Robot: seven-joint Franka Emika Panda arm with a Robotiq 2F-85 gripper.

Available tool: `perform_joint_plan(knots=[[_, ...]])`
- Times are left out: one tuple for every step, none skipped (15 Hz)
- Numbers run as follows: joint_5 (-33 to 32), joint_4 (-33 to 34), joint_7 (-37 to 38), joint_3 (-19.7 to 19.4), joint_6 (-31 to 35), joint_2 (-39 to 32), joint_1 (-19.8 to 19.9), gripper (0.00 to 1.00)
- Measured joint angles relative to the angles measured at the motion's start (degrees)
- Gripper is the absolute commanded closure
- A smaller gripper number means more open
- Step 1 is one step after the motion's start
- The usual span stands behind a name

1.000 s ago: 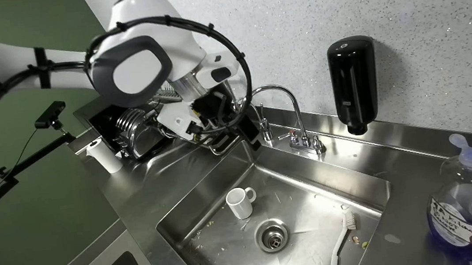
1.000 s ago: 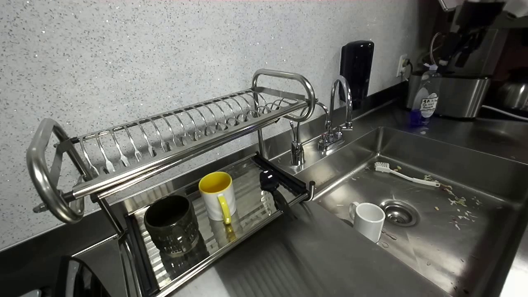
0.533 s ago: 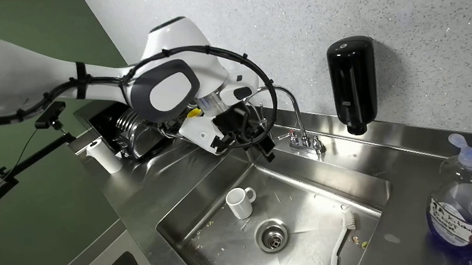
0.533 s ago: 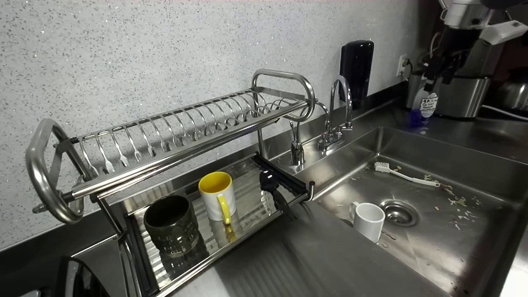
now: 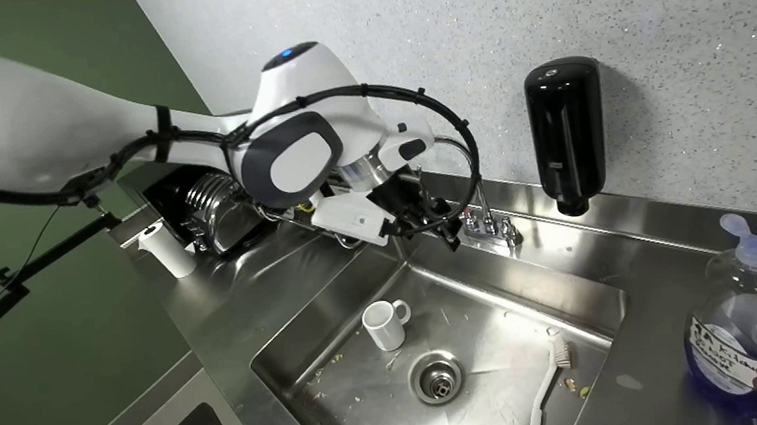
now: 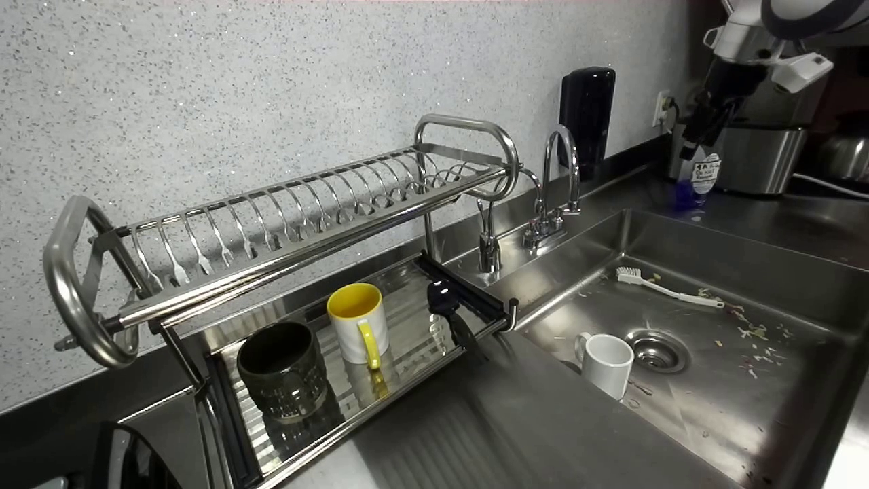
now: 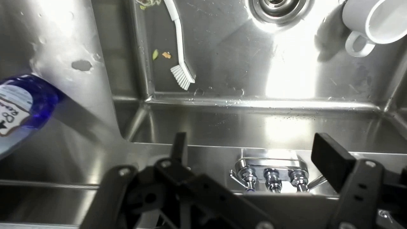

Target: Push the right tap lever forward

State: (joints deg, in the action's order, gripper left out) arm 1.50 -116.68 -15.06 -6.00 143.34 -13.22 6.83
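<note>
The right tap lever (image 7: 237, 179) is a small silvery lever on a blue-capped valve; it lies at the left of the tap base in the wrist view. It also shows in both exterior views, on the valve (image 5: 509, 230) and beside the spout (image 6: 570, 210). My gripper (image 7: 254, 148) is open and empty, its fingers wide apart. In the wrist view the tap base (image 7: 272, 163) appears between the fingers. The gripper also shows in an exterior view (image 5: 451, 234), above the sink's back edge, left of the right lever. I see no contact with it.
The gooseneck spout (image 6: 576, 153) rises between the two valves. A second small tap (image 6: 489, 251) and a dish rack (image 6: 305, 251) stand beside it. A black soap dispenser (image 5: 569, 137) hangs on the wall. A soap bottle (image 5: 740, 349), white mug (image 5: 384, 326) and brush (image 5: 543, 390) are nearby.
The arm has moved right and down toward the tap in an exterior view, and the gripper has come lower and turned somewhat. The tap and other objects have not moved.
</note>
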Motion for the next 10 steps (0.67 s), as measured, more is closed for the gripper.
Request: perform_joint_plan(knots=[[1.3, 1.5, -3.0, 0.7, 0.5, -2.2, 0.6, 0.00], [2.3, 3.4, -5.8, 1.5, 0.8, -4.6, 1.3, 0.00], [2.7, 5.5, -7.8, 2.3, 1.0, -7.1, 2.0, 0.00], [2.7, 7.8, -9.3, 3.0, 1.3, -9.6, 2.6, 0.00], [2.7, 10.1, -10.4, 3.8, 1.5, -12.0, 3.3, 0.00], [2.7, 12.6, -11.0, 4.5, 1.6, -14.5, 3.8, 0.00], [2.7, 15.3, -11.4, 5.3, 1.6, -16.9, 4.4, 0.00], [2.7, 18.0, -11.5, 6.0, 1.6, -19.3, 4.8, 0.00], [2.7, 20.7, -11.5, 6.6, 1.6, -21.7, 5.1, 0.00], [2.7, 23.5, -11.4, 6.9, 1.6, -24.1, 5.3, 0.00]])
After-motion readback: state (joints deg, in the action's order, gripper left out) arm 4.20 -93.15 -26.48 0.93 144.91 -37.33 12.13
